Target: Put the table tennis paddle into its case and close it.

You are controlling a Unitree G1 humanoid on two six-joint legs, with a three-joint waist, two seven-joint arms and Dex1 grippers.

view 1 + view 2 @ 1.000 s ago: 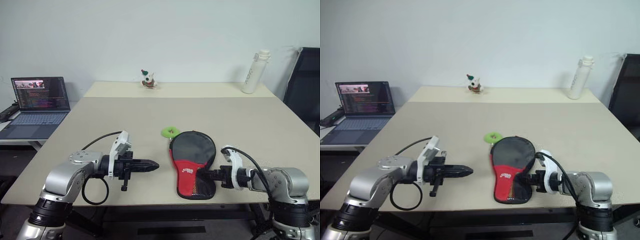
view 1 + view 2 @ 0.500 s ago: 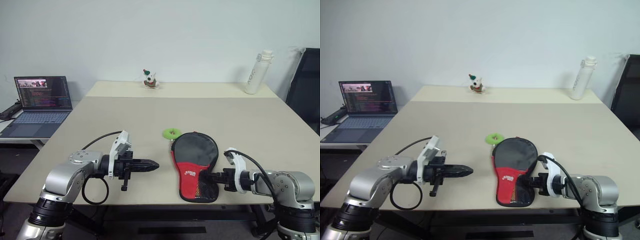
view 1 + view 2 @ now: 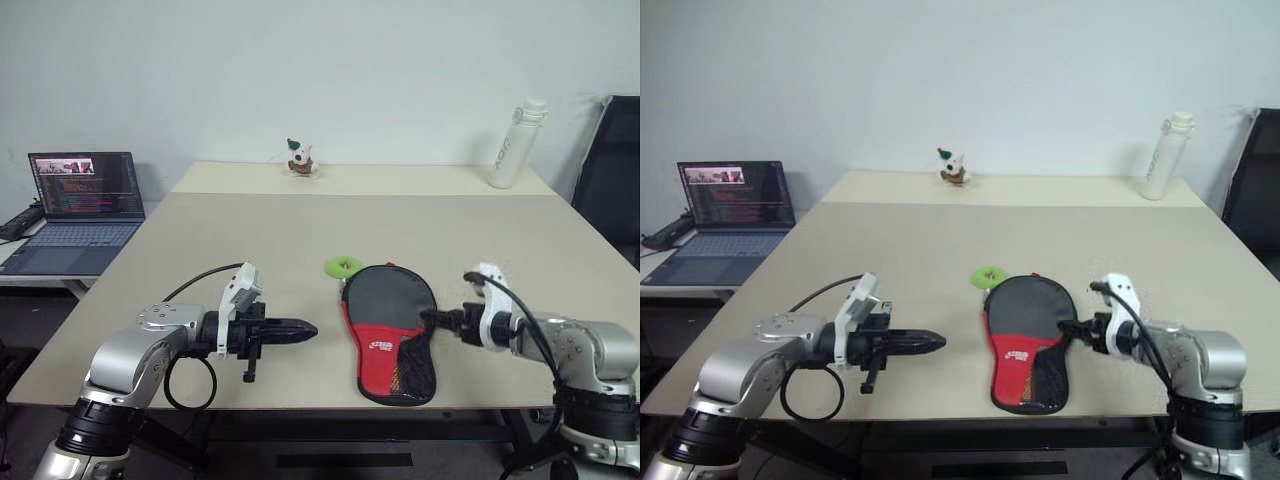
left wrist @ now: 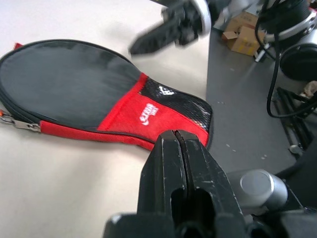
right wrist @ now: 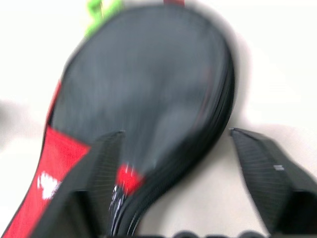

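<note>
My right hand [image 3: 432, 320] hangs open beside the case [image 3: 388, 330] on the bench [image 3: 250, 240]; my left hand [image 3: 305, 329] is closed, empty.

White logo lettering on red panel of the case [image 4: 148, 110], too small to read, possibly a brand mark. Dark vertical lettering on white bottle [image 3: 505, 150] at table's far right corner, illegible. Laptop screen [image 3: 84, 186] text unreadable.

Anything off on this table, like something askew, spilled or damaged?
Nothing stands out. The case lies flat near the table's front edge, no paddle showing, a green ring at its top. The right hand is open beside it; the left hand is shut, apart.
</note>
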